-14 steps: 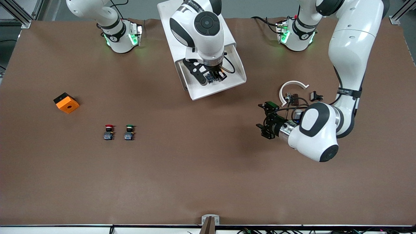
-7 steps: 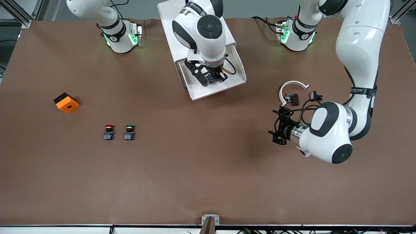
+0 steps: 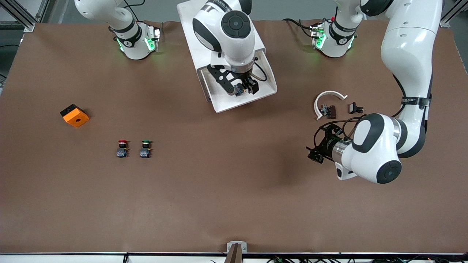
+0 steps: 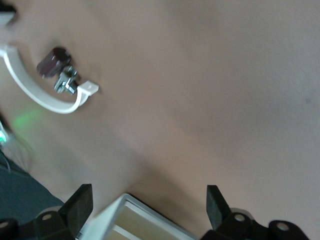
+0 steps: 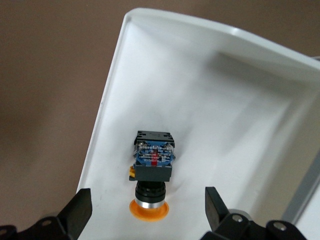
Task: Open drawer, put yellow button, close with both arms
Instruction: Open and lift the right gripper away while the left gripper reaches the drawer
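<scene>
The yellow button point(image 5: 151, 172) lies on its side in the open drawer point(image 3: 268, 89), directly under the released right gripper point(image 3: 241, 87). The left gripper point(image 3: 315, 154), also released, waits at four o'clock over the worktop point(image 3: 219, 190).

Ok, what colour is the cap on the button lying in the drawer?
Yellow-orange, on the yellow button; the right wrist view shows it best.

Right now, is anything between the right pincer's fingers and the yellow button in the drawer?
No. In the right wrist view the yellow button lies on the drawer floor, and the open right pincer hangs over it, nothing between.
</scene>
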Robot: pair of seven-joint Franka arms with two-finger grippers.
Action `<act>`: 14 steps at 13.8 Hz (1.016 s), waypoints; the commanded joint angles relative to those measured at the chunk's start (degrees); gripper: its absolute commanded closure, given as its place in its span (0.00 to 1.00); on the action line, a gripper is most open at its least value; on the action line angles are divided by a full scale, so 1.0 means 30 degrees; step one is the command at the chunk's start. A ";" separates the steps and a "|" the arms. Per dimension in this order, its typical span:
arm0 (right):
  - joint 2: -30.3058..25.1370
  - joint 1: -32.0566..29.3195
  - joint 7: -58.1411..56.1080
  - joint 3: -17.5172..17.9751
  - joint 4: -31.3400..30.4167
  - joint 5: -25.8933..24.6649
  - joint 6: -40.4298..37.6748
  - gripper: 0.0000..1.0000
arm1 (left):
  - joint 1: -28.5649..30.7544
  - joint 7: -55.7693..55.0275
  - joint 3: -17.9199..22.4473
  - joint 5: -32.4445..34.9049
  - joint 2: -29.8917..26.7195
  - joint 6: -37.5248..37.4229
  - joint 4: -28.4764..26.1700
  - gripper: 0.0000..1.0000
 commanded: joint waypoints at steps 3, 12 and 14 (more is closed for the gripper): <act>-0.1204 -0.1737 -0.1733 -0.0078 0.2083 0.0514 -0.3929 0.00 | 0.0006 0.8609 -0.0110 0.0364 -0.2294 -0.0163 -0.1148 0.00; -0.7763 -0.7796 -1.8482 -0.0137 -0.1948 0.0427 -0.8887 0.00 | -0.0902 0.9480 -0.3384 0.2414 -0.4843 0.6997 -0.5969 0.00; -0.9144 -0.9730 -2.2058 -0.0195 -0.3885 0.0311 -0.8682 0.00 | -0.1398 0.7788 -0.3917 0.2501 -0.5081 0.8912 -0.7471 0.00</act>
